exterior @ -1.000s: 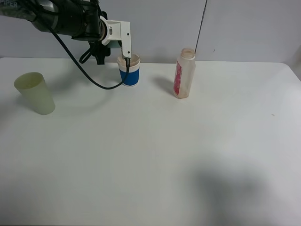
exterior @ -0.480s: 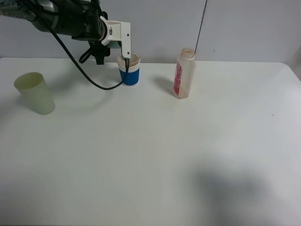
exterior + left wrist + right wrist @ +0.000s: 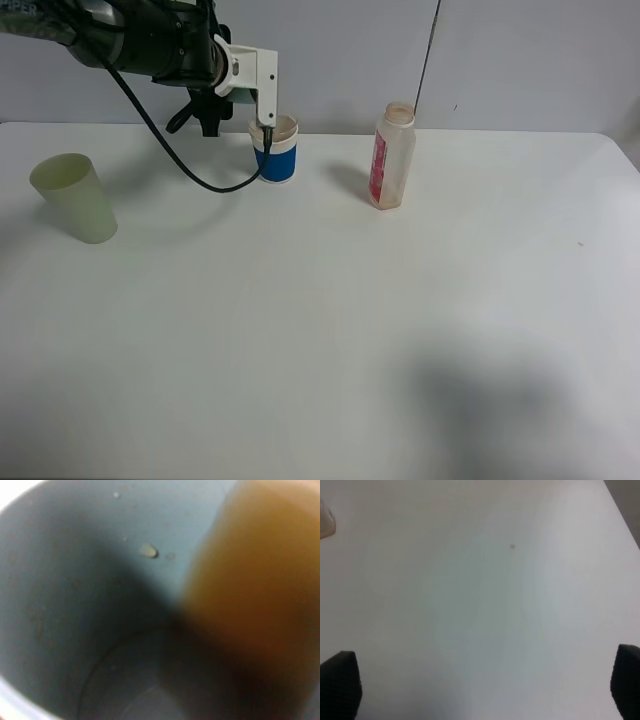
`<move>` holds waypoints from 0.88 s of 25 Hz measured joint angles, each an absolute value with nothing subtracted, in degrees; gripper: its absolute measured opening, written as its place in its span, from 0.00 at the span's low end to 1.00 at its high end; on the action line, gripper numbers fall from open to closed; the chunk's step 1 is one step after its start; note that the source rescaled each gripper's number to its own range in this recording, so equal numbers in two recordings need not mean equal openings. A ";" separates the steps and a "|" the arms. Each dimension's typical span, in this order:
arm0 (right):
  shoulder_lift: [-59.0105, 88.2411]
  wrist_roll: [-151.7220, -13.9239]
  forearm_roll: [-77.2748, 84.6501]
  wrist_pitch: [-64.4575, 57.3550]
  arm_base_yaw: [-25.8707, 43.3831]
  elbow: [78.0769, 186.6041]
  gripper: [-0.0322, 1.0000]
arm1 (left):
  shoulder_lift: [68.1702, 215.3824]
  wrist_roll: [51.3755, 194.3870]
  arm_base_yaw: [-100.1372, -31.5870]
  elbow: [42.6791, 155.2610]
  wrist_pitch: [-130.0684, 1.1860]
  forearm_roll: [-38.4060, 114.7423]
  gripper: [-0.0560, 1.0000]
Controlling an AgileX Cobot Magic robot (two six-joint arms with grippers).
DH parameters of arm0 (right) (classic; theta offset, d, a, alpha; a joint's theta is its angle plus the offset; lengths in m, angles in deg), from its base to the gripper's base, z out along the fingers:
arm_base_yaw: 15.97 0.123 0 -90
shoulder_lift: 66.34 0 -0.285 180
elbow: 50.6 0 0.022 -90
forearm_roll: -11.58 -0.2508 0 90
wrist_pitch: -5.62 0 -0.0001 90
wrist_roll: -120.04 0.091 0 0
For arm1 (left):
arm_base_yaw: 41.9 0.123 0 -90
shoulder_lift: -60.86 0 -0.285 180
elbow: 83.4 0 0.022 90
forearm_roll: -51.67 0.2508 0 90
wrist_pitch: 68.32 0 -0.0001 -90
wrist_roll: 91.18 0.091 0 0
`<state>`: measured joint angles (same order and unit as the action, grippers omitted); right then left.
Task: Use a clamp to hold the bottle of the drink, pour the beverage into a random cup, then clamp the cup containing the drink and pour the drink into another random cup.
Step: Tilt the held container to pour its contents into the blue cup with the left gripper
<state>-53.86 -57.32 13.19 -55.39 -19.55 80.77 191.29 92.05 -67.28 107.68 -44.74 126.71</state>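
White tabletop (image 3: 320, 330) carried everything. At 11 o'clock, the left clamp (image 3: 262, 98) was closed at the rim of the blue-banded white paper cup (image 3: 275, 152); right jaws stood apart.

The left arm (image 3: 140, 40) reaches in from the upper left of the overhead frame, black and cable-draped, its wrist rolled so the pale left gripper (image 3: 262, 95) points down and to the right. Its jaws are closed. The right gripper (image 3: 480, 690) is spread wide (only two dark fingertips (image 3: 340, 685) show, at the lower corners of its wrist view).
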 joint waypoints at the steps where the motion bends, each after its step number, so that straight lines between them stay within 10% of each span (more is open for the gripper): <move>1: -53.86 -57.32 13.19 -55.39 -19.55 80.77 1.00 | 191.29 93.03 -67.28 107.68 -44.74 126.76 0.06; 22: -53.86 -57.32 13.19 -55.39 -19.55 80.77 1.00 | 191.29 98.15 -67.28 107.68 -44.58 127.35 0.06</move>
